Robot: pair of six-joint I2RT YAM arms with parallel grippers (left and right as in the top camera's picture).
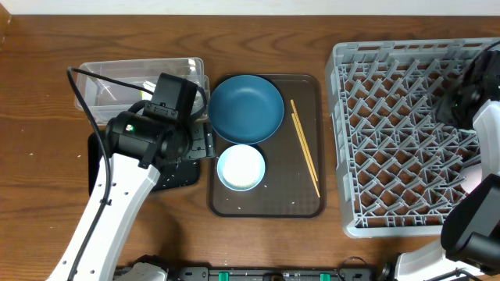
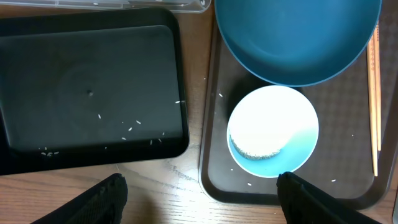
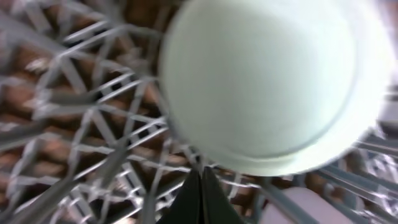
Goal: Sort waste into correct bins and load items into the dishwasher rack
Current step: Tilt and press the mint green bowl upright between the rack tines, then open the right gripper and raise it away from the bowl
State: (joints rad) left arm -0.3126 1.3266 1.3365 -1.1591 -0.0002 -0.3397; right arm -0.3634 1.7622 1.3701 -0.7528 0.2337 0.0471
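My left gripper (image 2: 202, 205) is open and empty above the wood between the black tray (image 2: 93, 87) and the brown tray (image 2: 214, 186). Stray rice grains lie on the black tray. The pale-blue bowl (image 2: 273, 127) holds rice scraps (image 2: 258, 149) and sits below the dark-blue dish (image 2: 298, 37). Chopsticks (image 1: 305, 147) lie on the brown tray's right side. My right gripper (image 3: 201, 177) is shut on the rim of the mint-green bowl (image 3: 273, 81) over the dishwasher rack (image 1: 391, 133). The pink-white cup (image 3: 298, 208) lies in the rack beside it.
The clear tub (image 1: 109, 78) stands behind the black tray, partly hidden by my left arm (image 1: 148, 133). My right arm (image 1: 469, 94) hangs over the rack's right side. Bare wooden table lies left of and in front of the trays.
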